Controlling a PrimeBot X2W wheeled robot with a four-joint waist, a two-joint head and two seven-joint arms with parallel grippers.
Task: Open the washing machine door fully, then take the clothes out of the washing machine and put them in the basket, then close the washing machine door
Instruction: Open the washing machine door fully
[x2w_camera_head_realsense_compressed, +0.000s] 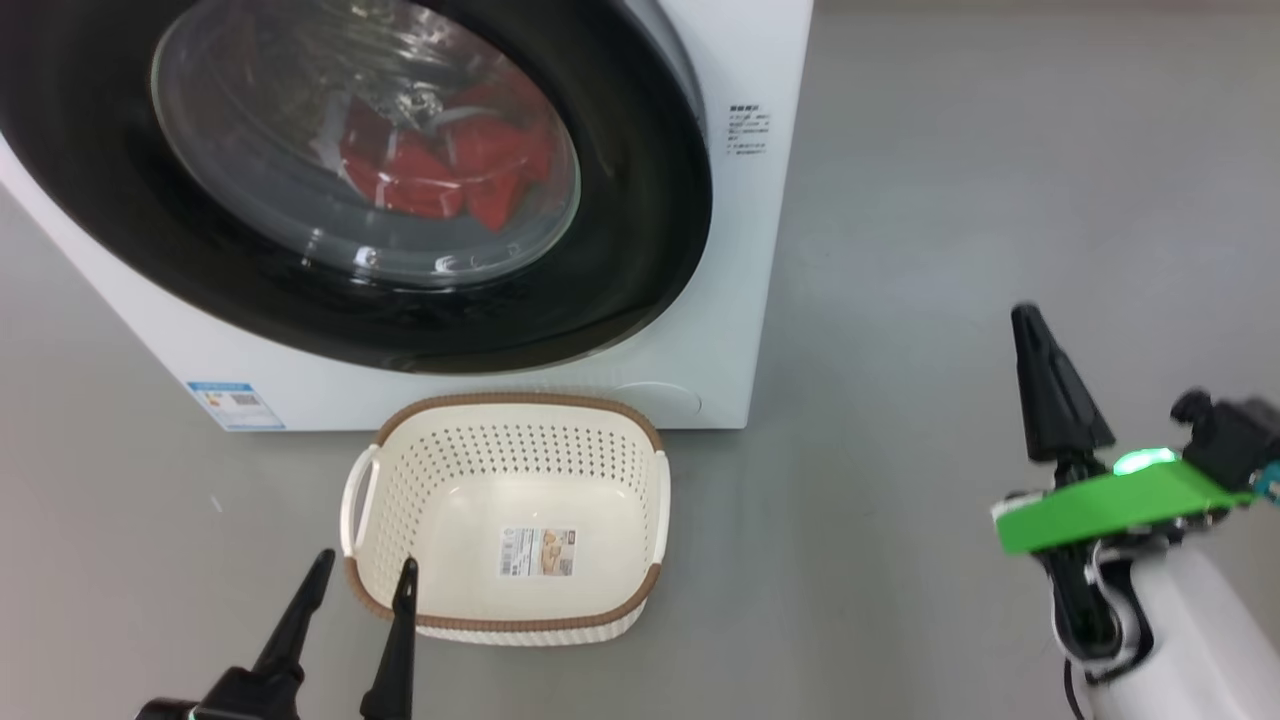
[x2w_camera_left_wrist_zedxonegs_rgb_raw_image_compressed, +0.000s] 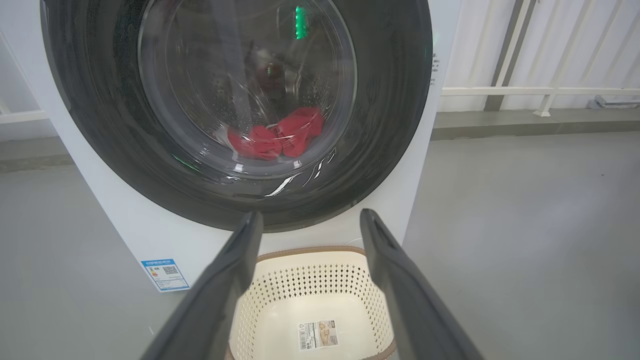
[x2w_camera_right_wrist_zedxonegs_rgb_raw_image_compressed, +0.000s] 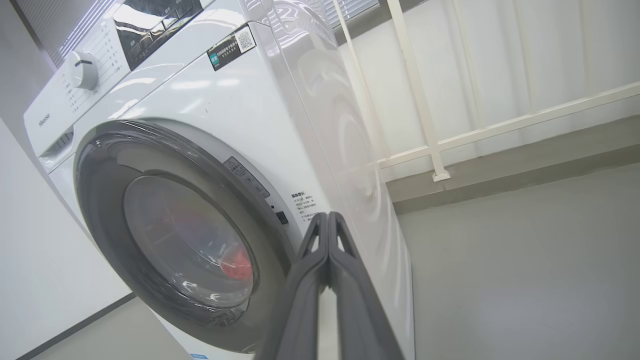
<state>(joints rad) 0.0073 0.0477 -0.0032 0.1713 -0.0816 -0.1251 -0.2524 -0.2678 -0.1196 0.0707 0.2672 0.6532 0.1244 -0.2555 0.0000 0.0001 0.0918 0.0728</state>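
clothes (x2w_camera_head_realsense_compressed: 440, 170) dim behind shut door (x2w_camera_head_realsense_compressed: 645, 250) glass, basket (x2w_camera_head_realsense_compressed: 520, 405) partly behind left pincer (x2w_camera_head_realsense_compressed: 366, 560)

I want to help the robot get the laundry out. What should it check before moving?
1. Round glass door with glossy black rim open: not ok, shut on the big white washing machine.
2. Red fabric clothes inside: ok, seen through the glass.
3. Cream perforated plastic basket ready: ok, empty, before the machine.
4. Right hand free: ok, fingers shut on nothing.
5. Left hand free: ok, open, near the basket.
6. Where to pull the door: cannot tell.
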